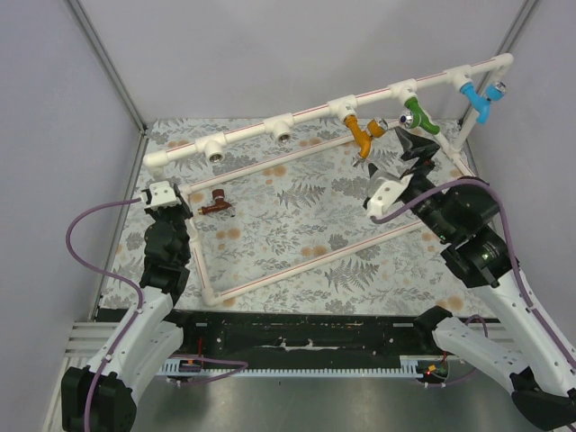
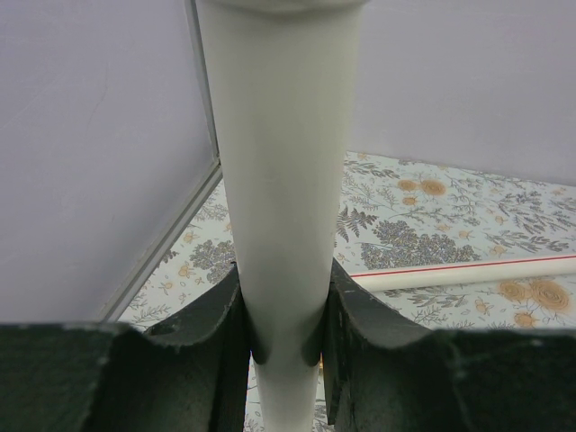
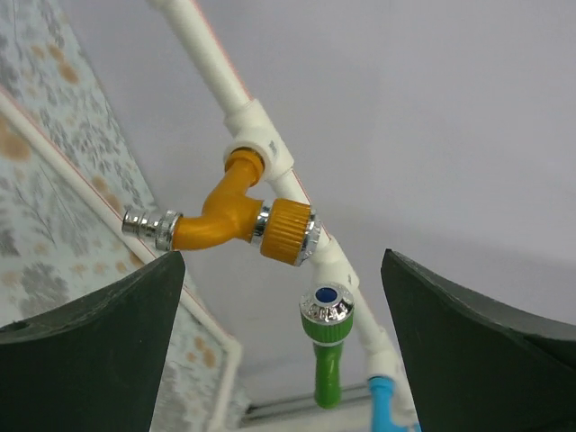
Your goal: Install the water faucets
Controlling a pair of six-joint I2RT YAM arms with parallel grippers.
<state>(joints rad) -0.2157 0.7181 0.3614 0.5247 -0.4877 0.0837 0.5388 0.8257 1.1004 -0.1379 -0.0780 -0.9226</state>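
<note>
Table (image 1: 297,225): fern-print cover; carries the whole assy.
Pipe frame (image 1: 315,263): white pipe w/ red stripe. Rectangular base lies flat on table; raised rail runs L to R above far side, R end higher in top view.
Left gripper (image 2: 286,310): at frame's L end, jaws clamped on an upright white pipe (image 2: 283,135). Wrist view shows both fingers (image 2: 225,315) pressed to pipe sides.
Right gripper (image 1: 416,153): jaws spread wide, nothing between them. Sits just below rail, near the orange and green taps, touching neither.
Tee sockets, L part of rail (image 1: 216,153): two tees, metal-ringed mouths facing the arms.
Tee socket, mid rail (image 3: 256,144): holds orange-yellow tap (image 3: 220,220). Stem seated in tee, silver spout end to L in wrist view, knurled orange knob w/ silver ring to R.
Tee socket, next R: holds green tap (image 1: 419,115), body hanging down.
Fitting at R end: holds light blue tap (image 1: 477,99).
Dark reddish-brown tap (image 1: 216,205): loose, lying on its side on table inside base rectangle, near L side pipe, just R of left gripper, apart from it.
</note>
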